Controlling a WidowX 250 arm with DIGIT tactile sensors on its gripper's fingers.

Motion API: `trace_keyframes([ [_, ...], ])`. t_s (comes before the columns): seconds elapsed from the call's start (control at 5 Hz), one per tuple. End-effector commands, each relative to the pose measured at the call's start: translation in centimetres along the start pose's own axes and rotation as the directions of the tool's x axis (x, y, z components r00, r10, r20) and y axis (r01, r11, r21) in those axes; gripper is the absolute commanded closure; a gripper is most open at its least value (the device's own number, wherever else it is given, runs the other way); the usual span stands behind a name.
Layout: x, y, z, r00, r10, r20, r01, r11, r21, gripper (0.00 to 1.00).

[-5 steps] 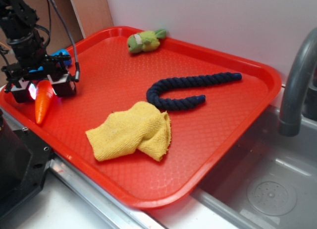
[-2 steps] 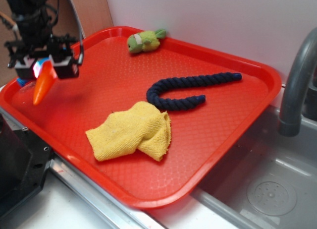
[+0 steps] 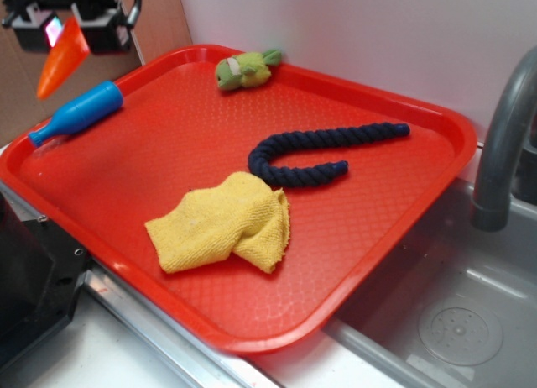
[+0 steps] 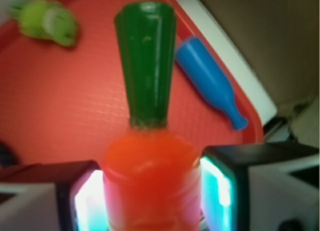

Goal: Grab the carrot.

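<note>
End effector (image 4: 152,191) clamped tight around carrot (image 3: 61,56), lifted above red tray (image 3: 403,228)

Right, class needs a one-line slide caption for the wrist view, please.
The gripper shut on the carrot, green stem up, above the red tray with the blue cylinder.

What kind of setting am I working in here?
Probably a toy kitchen sink counter: a grey curved faucet over a grey basin with a drain, beside a red plastic tray of toys.

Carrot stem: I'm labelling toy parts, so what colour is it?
Dark green, atop the orange carrot held in the gripper; the wrist view shows it best.
</note>
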State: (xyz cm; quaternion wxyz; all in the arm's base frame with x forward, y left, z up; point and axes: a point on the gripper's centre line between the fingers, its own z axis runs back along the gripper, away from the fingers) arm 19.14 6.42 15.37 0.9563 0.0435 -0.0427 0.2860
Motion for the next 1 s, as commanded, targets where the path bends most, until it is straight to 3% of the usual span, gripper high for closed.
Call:
trace_keyframes([
  [0.0,0.4,-2.7,1.5,0.953,-0.302,0.025,0.303,0.945,-0.122,1.0],
  [0.4,-1.0,-4.9,2.0,0.927,-0.374,0.021,0.375,0.925,-0.07,1.0],
  [0.6,-1.7,-5.2,1.8,0.934,-0.357,0.016,0.357,0.934,-0.018,1.0],
  [0.8,-2.4,-4.7,1.8,0.941,-0.338,0.02,0.338,0.941,-0.002,1.0],
])
